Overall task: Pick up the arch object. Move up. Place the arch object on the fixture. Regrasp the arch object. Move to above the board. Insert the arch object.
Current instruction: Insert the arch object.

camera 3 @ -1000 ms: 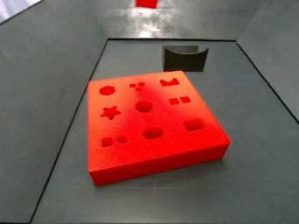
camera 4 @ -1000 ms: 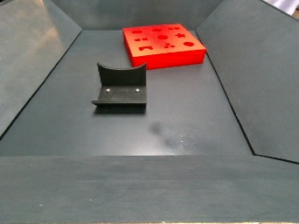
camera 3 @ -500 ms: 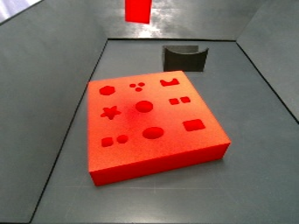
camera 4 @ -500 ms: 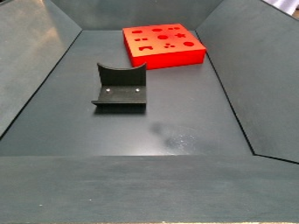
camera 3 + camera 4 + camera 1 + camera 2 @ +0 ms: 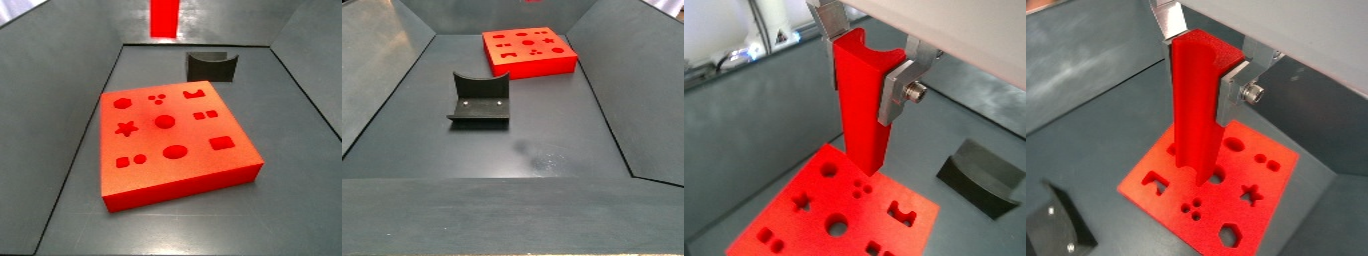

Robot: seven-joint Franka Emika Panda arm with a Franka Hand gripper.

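Note:
My gripper (image 5: 865,70) is shut on the arch object (image 5: 861,105), a slim long red bar with a notched end, held upright between the silver fingers (image 5: 895,92). Both wrist views show it (image 5: 1193,110) hanging above the board (image 5: 824,210), apart from it. In a side view the bar's lower end (image 5: 163,17) reaches down from the top edge, behind the board (image 5: 167,140); the gripper itself is out of view there. The board is a thick orange-red slab with cut-out holes (image 5: 529,52). The dark fixture (image 5: 211,65) stands apart from the board, with nothing on it (image 5: 480,100).
Grey sloping walls (image 5: 60,60) enclose the dark floor (image 5: 529,150). The fixture also shows at the edge of both wrist views (image 5: 985,175) (image 5: 1056,225).
In the side view the red bar has come lower into the picture over the last second. The board and the fixture have not moved.

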